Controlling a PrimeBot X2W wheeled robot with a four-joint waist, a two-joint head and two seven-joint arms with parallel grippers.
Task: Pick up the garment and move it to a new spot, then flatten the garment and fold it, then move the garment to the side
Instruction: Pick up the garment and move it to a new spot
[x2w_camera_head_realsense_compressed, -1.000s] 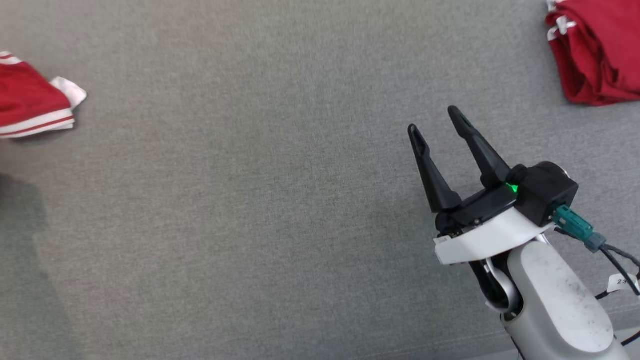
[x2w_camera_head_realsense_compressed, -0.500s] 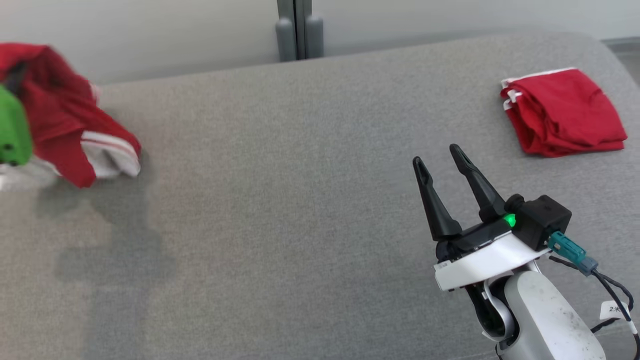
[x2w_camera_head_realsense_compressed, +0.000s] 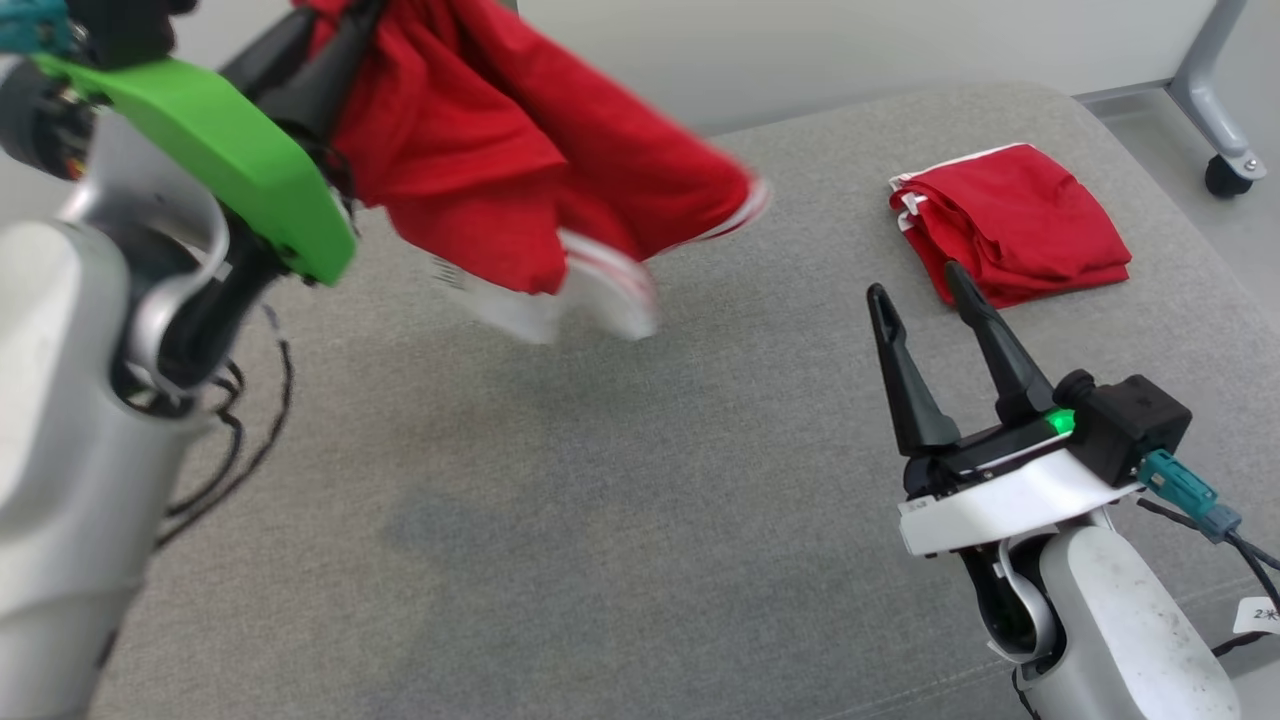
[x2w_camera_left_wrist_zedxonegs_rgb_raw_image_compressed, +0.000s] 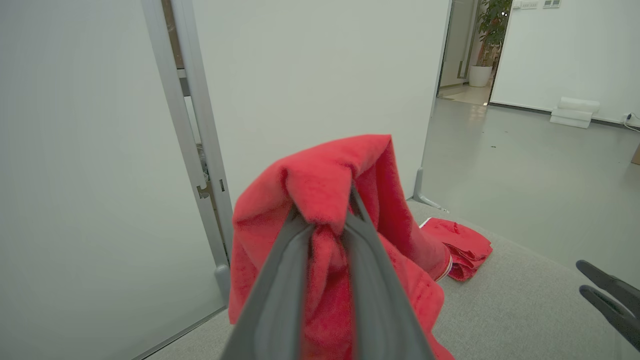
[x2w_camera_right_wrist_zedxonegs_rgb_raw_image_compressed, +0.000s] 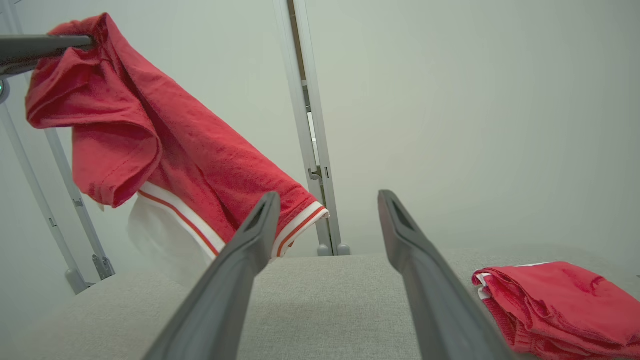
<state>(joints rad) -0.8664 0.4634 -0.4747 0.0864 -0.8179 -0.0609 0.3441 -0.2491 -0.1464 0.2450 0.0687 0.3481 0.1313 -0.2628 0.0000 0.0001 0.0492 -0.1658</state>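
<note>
A red garment (x2w_camera_head_realsense_compressed: 520, 190) with white striped trim hangs in the air over the grey padded surface (x2w_camera_head_realsense_compressed: 600, 520). My left gripper (x2w_camera_head_realsense_compressed: 330, 60), on its green-cuffed wrist at the upper left, is shut on its top edge. In the left wrist view the fingers pinch a bunch of the red garment (x2w_camera_left_wrist_zedxonegs_rgb_raw_image_compressed: 325, 180). The right wrist view shows this garment (x2w_camera_right_wrist_zedxonegs_rgb_raw_image_compressed: 165, 145) dangling at the left, its hem clear of the surface. My right gripper (x2w_camera_head_realsense_compressed: 918, 284) stands open and empty at the lower right, fingers pointing up.
A second red garment (x2w_camera_head_realsense_compressed: 1010, 225) lies folded at the surface's far right, just beyond my right fingertips. A table leg with a caster (x2w_camera_head_realsense_compressed: 1225, 175) stands on the floor past the right edge. Black cables (x2w_camera_head_realsense_compressed: 250, 420) hang from my left arm.
The head camera has shifted. My left gripper has lifted the garment off the surface at the left and carried it up and rightward. The right gripper stays open.
</note>
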